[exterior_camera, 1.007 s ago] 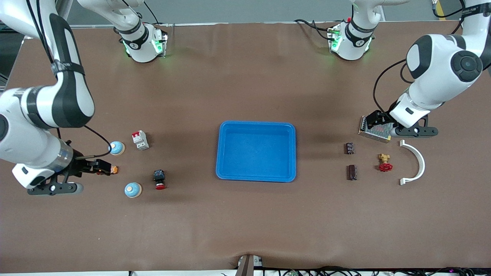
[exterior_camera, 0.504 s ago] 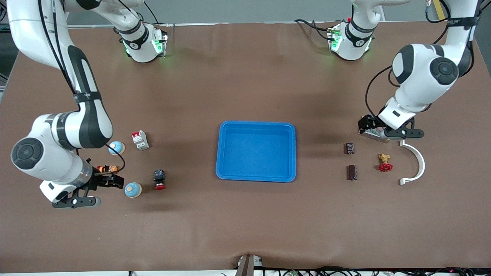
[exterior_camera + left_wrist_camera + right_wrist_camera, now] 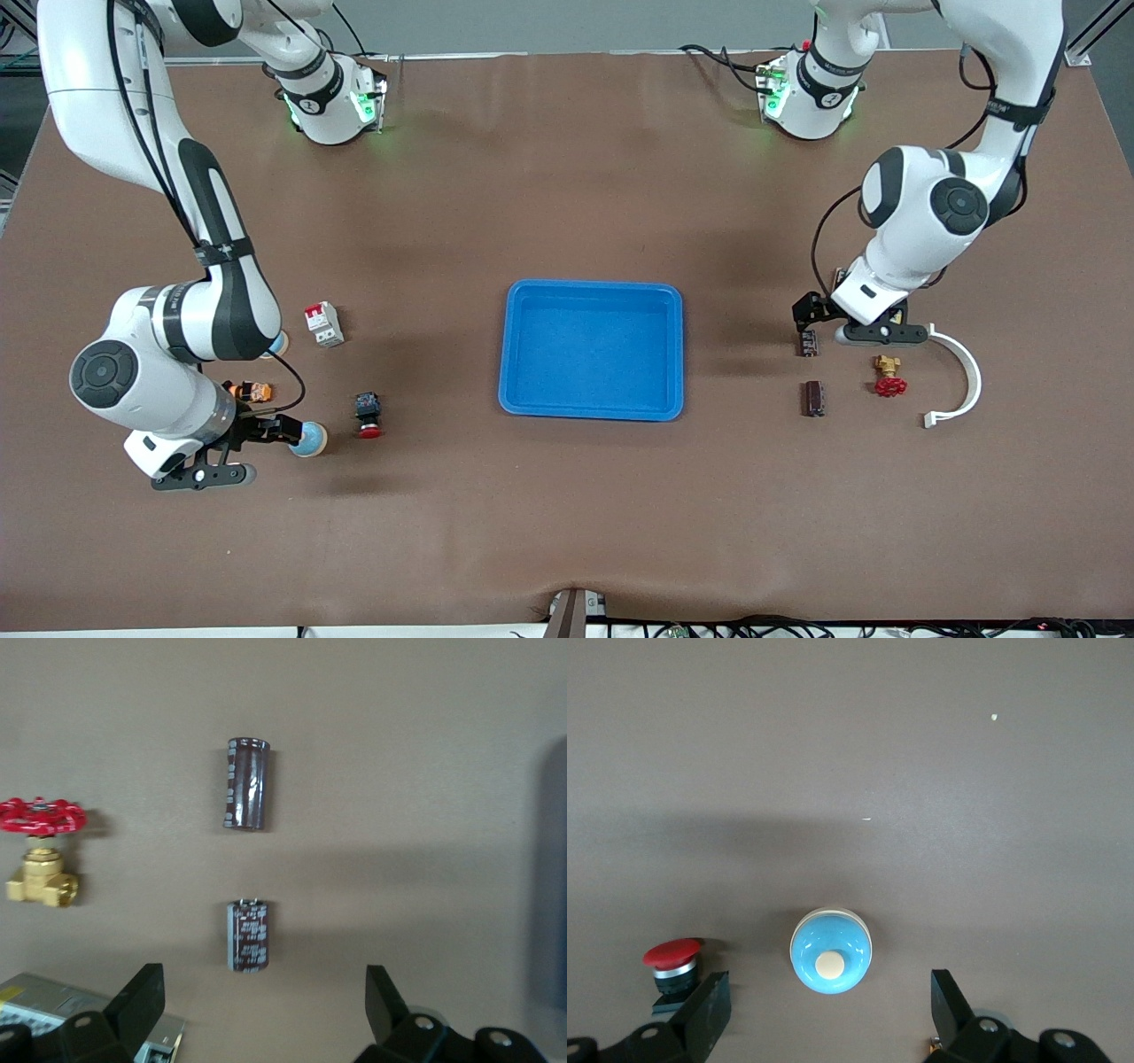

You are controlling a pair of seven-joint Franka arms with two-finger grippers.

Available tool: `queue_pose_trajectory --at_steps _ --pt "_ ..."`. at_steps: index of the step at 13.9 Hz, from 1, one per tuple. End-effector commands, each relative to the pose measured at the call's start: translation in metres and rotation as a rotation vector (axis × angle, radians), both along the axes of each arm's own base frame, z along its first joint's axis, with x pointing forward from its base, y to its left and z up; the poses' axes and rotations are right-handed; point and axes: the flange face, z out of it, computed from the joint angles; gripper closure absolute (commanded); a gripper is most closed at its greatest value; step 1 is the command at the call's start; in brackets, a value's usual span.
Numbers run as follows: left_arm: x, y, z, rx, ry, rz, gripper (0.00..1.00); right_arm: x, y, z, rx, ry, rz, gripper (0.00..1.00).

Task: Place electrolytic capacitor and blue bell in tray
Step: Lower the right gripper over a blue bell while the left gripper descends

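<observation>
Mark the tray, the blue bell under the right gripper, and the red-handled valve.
tray (image 3: 591, 292): front view, rim nearest the robots.
blue bell (image 3: 831, 951): right wrist view, top of dome.
red-handled valve (image 3: 42, 816): left wrist view, red handwheel.

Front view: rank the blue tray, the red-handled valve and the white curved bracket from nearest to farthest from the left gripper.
From the left gripper, open over a capacitor:
1. Red-handled valve, beside it.
2. White curved bracket, toward the left arm's table end.
3. Blue tray, mid-table.
</observation>
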Motion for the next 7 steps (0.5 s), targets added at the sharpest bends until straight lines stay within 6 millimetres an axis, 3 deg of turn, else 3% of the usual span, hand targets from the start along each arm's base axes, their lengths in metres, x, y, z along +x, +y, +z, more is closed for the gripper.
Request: queue_pose_trajectory --at_steps 1,3,7 --pt "0.001 -0.007 -0.018 -0.009 -0.013 0.000 0.00 -0.004 0.002 -0.018 0.005 -0.020 0.023 0.00" --pt "0.002 -0.006 -0.027 -0.010 -0.015 0.002 0.00 -0.011 0.002 -0.035 0.007 -0.043 0.029 0.00" --pt "0.003 -0.005 -0.039 -0.001 -0.008 -0.011 0.00 -0.019 0.011 -0.049 0.000 -0.023 0.084 0.00"
